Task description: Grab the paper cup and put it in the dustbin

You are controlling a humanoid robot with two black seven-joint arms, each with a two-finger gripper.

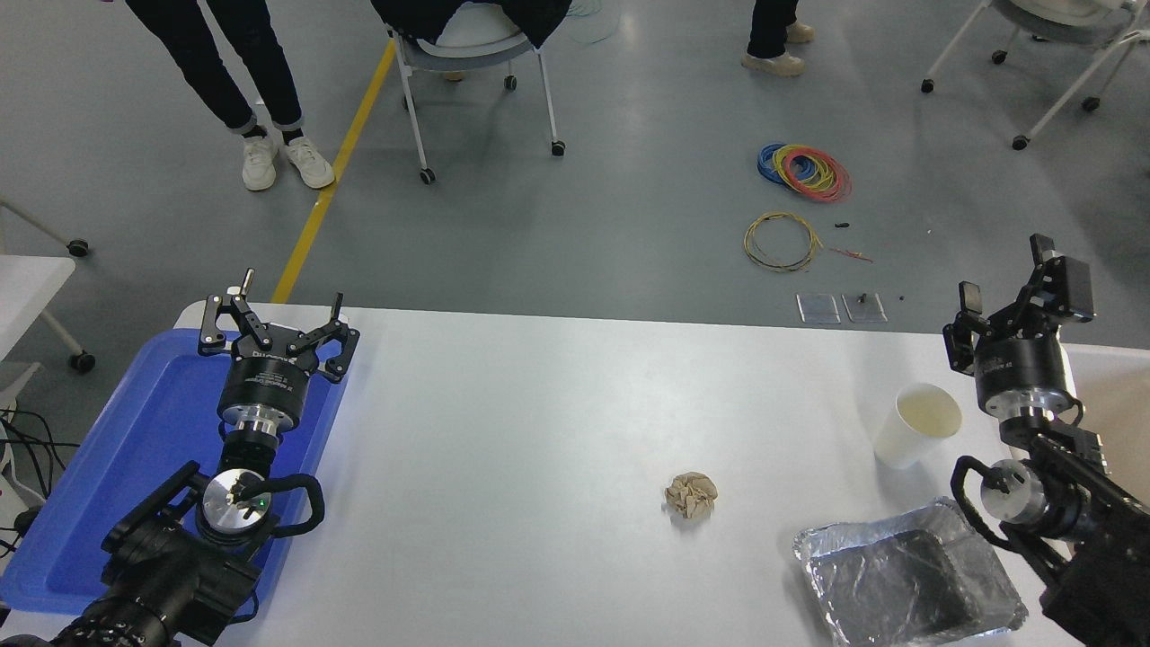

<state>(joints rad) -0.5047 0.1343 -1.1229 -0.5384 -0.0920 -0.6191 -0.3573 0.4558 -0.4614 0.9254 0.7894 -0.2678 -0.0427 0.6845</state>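
The right gripper [1020,296] is held with its fingers spread apart and nothing between them, raised near the table's [557,431] far right edge, just beside and to the right of the paper cup [915,424], which is left standing upright on the white surface, apart from the fingers. The dustbin [1101,373] is seen only partly at the right edge, behind the right arm, while a foil tray [907,575] lies nearer the camera and a crumpled brown paper ball [691,494] sits toward the middle. The left gripper [277,316] is parked with fingers apart over the blue tray [135,431] at the left.
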